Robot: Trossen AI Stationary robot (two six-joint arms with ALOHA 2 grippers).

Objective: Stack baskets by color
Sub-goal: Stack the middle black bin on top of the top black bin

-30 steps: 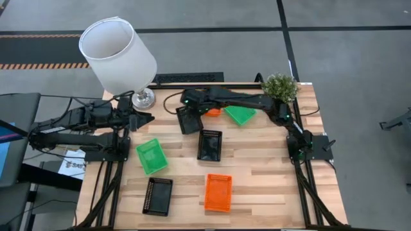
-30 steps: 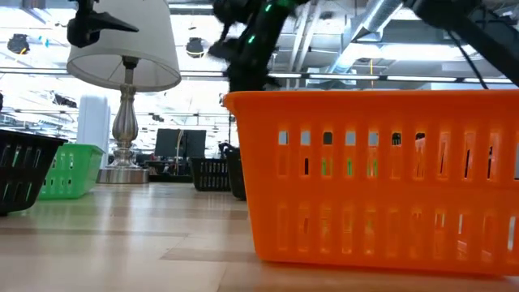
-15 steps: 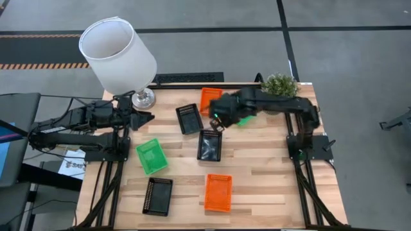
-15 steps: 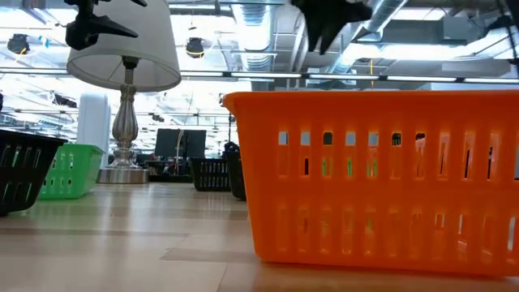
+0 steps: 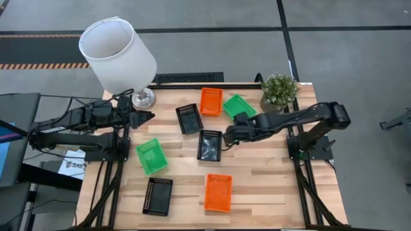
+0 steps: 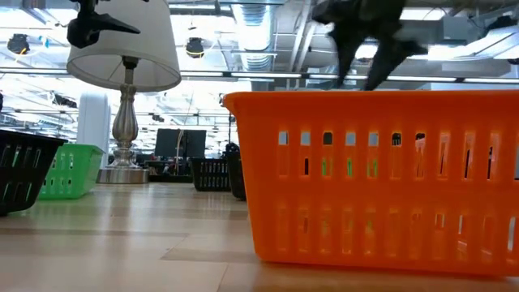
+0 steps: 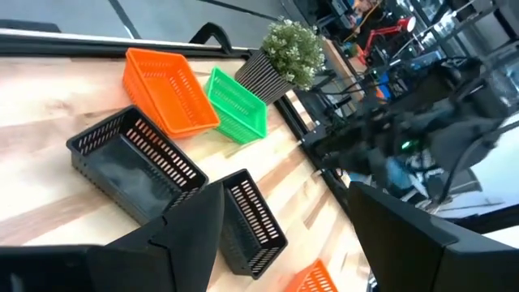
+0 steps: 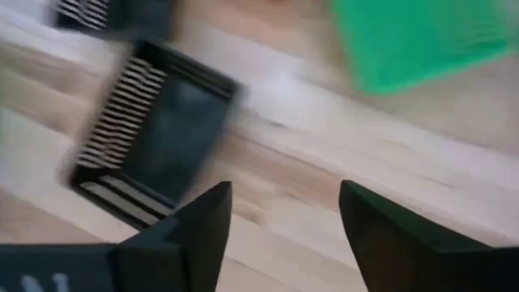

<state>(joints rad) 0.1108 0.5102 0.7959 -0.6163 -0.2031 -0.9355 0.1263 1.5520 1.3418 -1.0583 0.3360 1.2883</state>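
Seven baskets show on the table. An orange basket [image 5: 211, 101], a green basket [image 5: 239, 106] and a black basket [image 5: 189, 119] lie near the far edge. Another black basket [image 5: 209, 145] lies mid-table, a green one [image 5: 151, 156] at the left, and a black one [image 5: 157, 196] and an orange one [image 5: 218, 192] near the front. My right gripper [image 5: 225, 137] hovers open above the right rim of the middle black basket [image 8: 150, 138], touching nothing. My left gripper [image 5: 145, 117] waits open beside the lamp's base.
A white-shaded lamp [image 5: 118, 54] stands at the far left corner and a small potted plant [image 5: 280, 86] at the far right corner. Bare wood [image 5: 270, 173] lies to the right of the near orange basket.
My right arm has drawn back from the far middle of the table, toward the right and near side, and its wrist has rolled. It now hangs over the middle black basket. The far orange basket, half hidden under the arm before, lies uncovered.
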